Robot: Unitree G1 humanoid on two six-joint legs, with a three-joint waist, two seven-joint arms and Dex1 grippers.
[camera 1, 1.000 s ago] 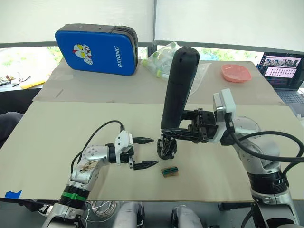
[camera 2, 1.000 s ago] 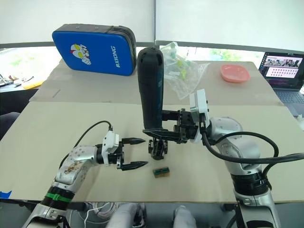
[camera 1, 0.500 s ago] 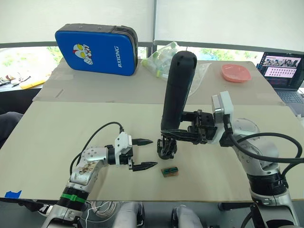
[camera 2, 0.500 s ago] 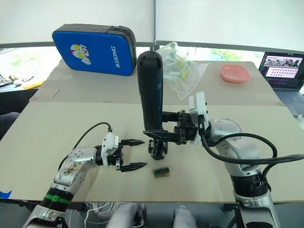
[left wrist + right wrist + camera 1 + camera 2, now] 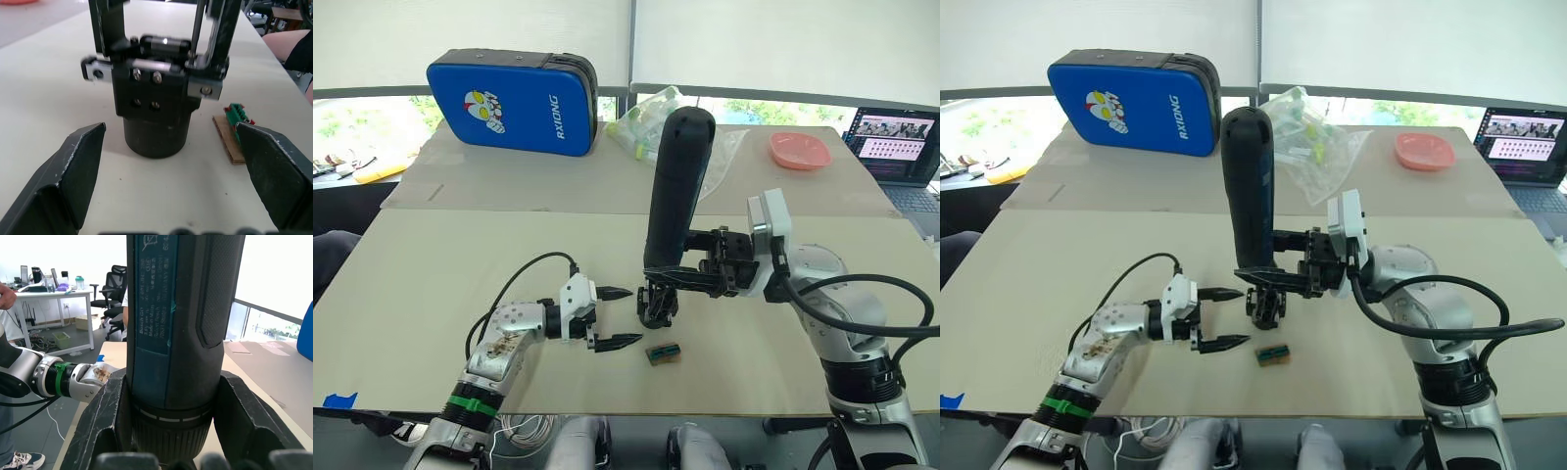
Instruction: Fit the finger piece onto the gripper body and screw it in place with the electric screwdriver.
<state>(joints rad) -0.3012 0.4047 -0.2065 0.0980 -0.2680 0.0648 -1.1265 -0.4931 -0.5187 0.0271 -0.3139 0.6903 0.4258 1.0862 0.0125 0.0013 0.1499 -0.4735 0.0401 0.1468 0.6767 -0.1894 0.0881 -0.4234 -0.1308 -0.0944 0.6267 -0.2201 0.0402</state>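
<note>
Facing gripper body [image 5: 155, 105], left hand [image 5: 616, 316] spread

The blue case [image 5: 514, 102] reads "RXIONG"; the electric screwdriver [image 5: 176, 333] reads "Bosch GO".

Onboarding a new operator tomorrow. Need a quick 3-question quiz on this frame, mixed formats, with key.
1. True or false: the right gripper holds the screwdriver upright over the gripper body.
2. Multiple choice: the left gripper is (A) shut on the gripper body, (B) open beside it, holding nothing, (C) shut on the green block.
3. Fill in: the small green block lies on the table, just in front of the ____.

Key: 1 true. 2 B. 3 gripper body.
</note>
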